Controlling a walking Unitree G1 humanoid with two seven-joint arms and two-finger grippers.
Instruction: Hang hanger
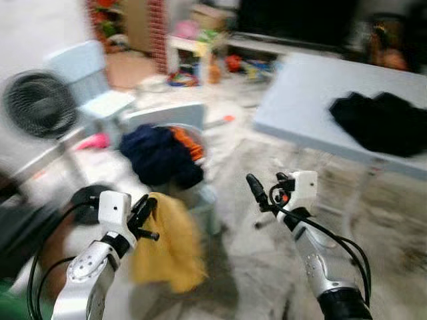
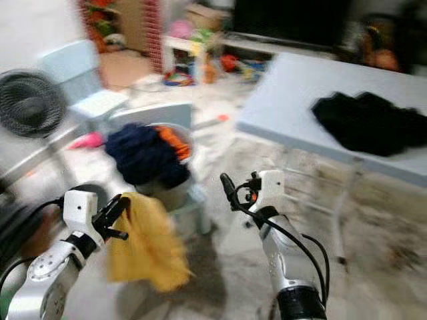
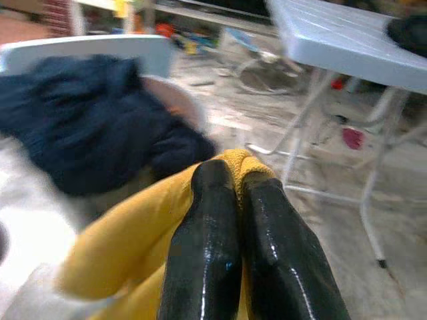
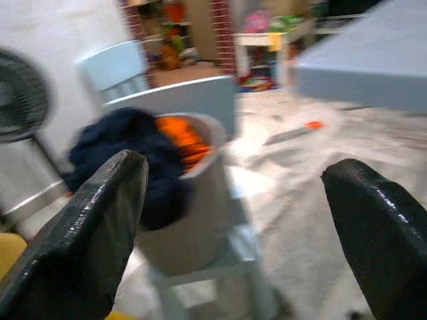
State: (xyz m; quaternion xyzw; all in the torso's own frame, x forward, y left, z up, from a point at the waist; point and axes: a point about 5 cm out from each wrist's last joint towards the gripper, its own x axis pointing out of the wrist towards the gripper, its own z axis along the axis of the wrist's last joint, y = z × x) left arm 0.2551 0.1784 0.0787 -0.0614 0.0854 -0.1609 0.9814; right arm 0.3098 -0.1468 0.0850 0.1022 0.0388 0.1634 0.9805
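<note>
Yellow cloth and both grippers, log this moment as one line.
left gripper: shut on yellow cloth, held in air | right gripper: open, empty | bucket: navy and orange clothes | table: black garment

Head pair: from above, facing forward and down over both arms; blurred; far right a tabletop (image 1: 300, 100), left a fan (image 1: 39, 103).
Left wrist: very near, along its shut fingers (image 3: 220, 253) onto a yellow cloth (image 3: 120, 247).
Right wrist: between its spread fingers (image 4: 100, 220).
Shared: the laundry basket (image 4: 200, 200) of dark clothes (image 1: 157, 157).
</note>
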